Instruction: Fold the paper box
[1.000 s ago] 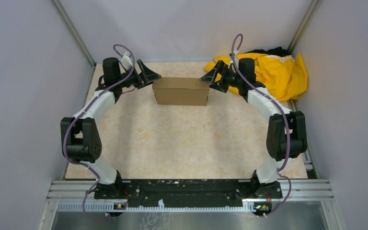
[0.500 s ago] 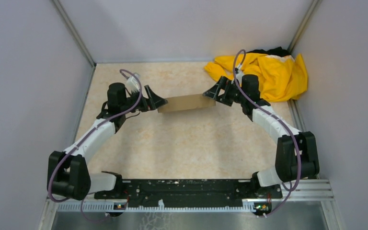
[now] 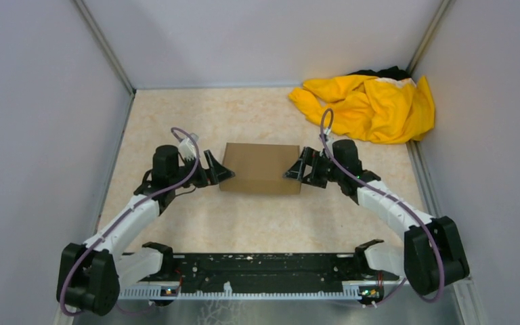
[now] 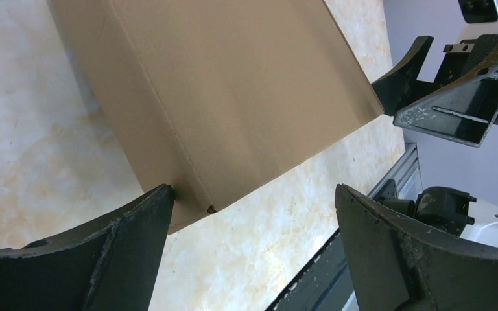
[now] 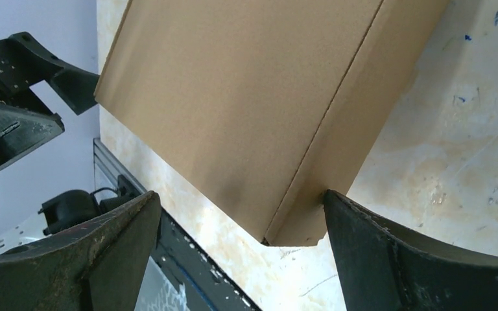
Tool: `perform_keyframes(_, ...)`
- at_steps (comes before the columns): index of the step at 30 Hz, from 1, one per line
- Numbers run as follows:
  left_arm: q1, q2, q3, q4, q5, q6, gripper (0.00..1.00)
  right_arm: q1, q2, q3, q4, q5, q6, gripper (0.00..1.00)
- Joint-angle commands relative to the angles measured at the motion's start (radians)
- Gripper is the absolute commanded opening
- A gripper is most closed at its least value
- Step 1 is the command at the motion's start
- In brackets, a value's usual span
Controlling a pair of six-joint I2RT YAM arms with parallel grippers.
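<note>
The paper box (image 3: 261, 168) is a plain brown closed cardboard box held up off the marbled table, its broad face up. My left gripper (image 3: 218, 172) is open at the box's left end, one finger (image 4: 130, 227) touching its side wall near a corner. My right gripper (image 3: 296, 169) is open at the box's right end, one finger (image 5: 369, 227) against its side wall. The box fills the upper part of the left wrist view (image 4: 233, 97) and of the right wrist view (image 5: 259, 110). The two grippers hold it between them.
A yellow cloth garment (image 3: 372, 105) lies bunched in the far right corner. Grey walls close in the table on three sides. The black base rail (image 3: 264, 271) runs along the near edge.
Both arms have drawn back toward the near edge and lowered. The box has come from standing on edge at the back, through a tilt, to being held broad face up over mid-table.
</note>
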Motion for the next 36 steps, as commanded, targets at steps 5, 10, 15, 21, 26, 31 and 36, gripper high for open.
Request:
perform_keyframes(5, -0.028, -0.094, 0.059, -0.219, -0.036, 0.024, 0.99, 0.032, -0.079, 0.146, -0.239, 0.088, -0.121, 0.95)
perform_keyframes(10, -0.028, -0.054, 0.062, -0.265, -0.035, 0.033, 0.99, 0.032, -0.058, 0.138, -0.272, 0.111, -0.139, 0.95)
perform_keyframes(15, -0.028, -0.061, 0.027, -0.244, -0.015, 0.021, 0.99, 0.032, -0.078, 0.090, -0.268, 0.129, -0.144, 0.95)
perform_keyframes(21, -0.028, -0.129, 0.053, -0.307, -0.022, 0.022, 0.99, 0.032, -0.159, 0.080, -0.307, 0.191, -0.161, 0.95)
perform_keyframes(26, -0.030, -0.211, 0.066, -0.371, 0.022, 0.013, 0.99, 0.032, -0.172, 0.096, -0.299, 0.202, -0.172, 0.95)
perform_keyframes(31, -0.030, -0.320, 0.065, -0.400, 0.048, 0.012, 0.99, 0.032, -0.136, 0.149, -0.305, 0.221, -0.201, 0.95)
perform_keyframes(36, -0.030, -0.296, 0.095, -0.449, 0.077, 0.068, 0.99, 0.032, -0.087, 0.183, -0.246, 0.234, -0.214, 0.95)
